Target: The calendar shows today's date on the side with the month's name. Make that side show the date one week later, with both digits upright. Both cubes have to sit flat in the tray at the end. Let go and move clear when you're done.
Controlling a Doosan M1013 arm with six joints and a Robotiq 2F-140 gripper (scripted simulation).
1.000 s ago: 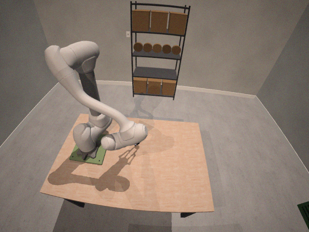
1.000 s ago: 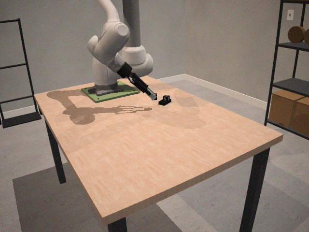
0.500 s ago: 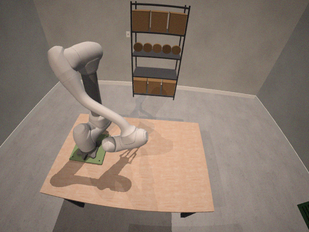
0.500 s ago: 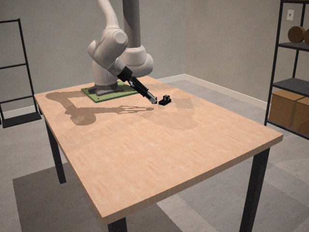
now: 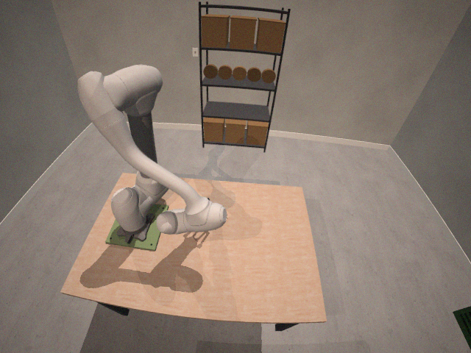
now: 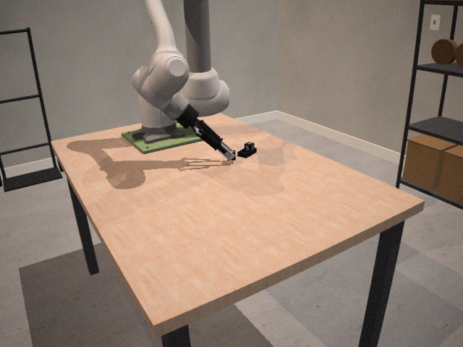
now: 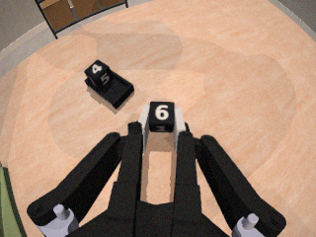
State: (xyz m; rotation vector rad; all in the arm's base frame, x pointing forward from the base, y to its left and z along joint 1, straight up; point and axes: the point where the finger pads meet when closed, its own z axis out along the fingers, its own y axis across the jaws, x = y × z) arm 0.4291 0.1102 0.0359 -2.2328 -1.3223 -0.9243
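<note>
While one cube (image 7: 162, 118) sits pinched between the nearly closed gripper's (image 6: 232, 155) (image 7: 162, 123) pads, the tray (image 6: 244, 152) (image 7: 118, 92) (second cube (image 6: 249, 146) (image 7: 97, 72) aboard) lies just beyond; the nearest edges of the table (image 5: 266, 265) (image 6: 239, 224) (image 7: 237, 99) are well clear of the fingertips.

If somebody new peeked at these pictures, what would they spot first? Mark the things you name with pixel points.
Probably the big pale robot arm (image 5: 148, 163) (image 6: 166, 82), bending over the wooden table (image 5: 266, 265) (image 6: 243, 224). Next, the black cube with a white 6 (image 7: 161, 117), held in its pincer (image 6: 231, 155) (image 7: 161, 116). Beside it sits a small black tray (image 6: 244, 153) (image 7: 118, 91) with another cube (image 6: 249, 146) (image 7: 97, 71).
</note>
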